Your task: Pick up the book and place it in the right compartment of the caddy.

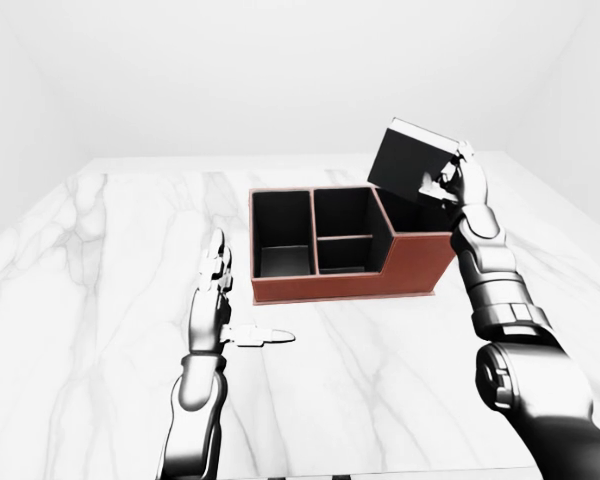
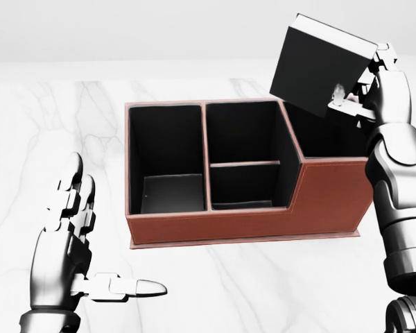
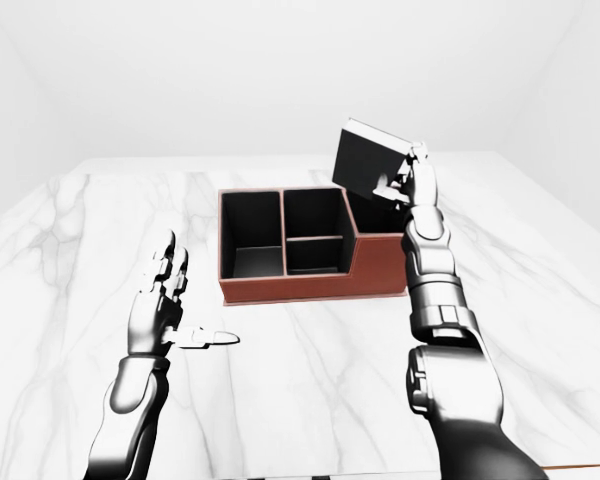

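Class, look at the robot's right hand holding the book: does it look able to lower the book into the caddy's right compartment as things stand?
Probably yes. The right hand grips the book tilted above the right compartment of the caddy, which looks open and empty. The left hand hangs apart, open.

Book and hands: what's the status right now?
Right hand shut on book, tilted above caddy's right compartment. Left hand open, empty. Nothing in the way.

Black book (image 2: pixel 319 62) tilted, airborne over right compartment – brown caddy (image 2: pixel 249 208) on marble, compartments empty.
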